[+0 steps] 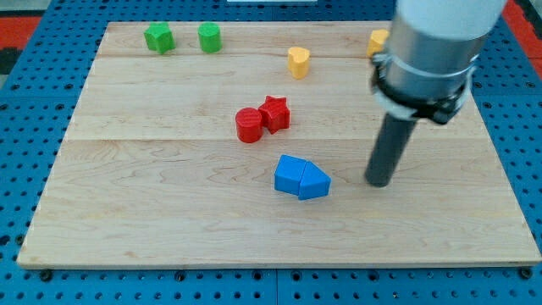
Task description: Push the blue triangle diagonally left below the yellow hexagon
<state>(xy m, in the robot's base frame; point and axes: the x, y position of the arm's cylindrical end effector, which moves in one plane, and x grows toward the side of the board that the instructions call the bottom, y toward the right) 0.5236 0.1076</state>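
The blue triangle (314, 182) lies near the board's middle, touching a second blue block (290, 174) on its left side. The yellow hexagon (378, 41) sits at the view's top right, partly hidden behind the arm. My tip (379, 183) rests on the board to the right of the blue triangle, with a gap between them. It is well below the yellow hexagon.
A yellow heart (298, 61) sits top centre. A red cylinder (249, 125) and a red star (275, 113) touch each other above the blue blocks. A green star (158, 37) and a green cylinder (209, 37) sit top left on the wooden board (152, 212).
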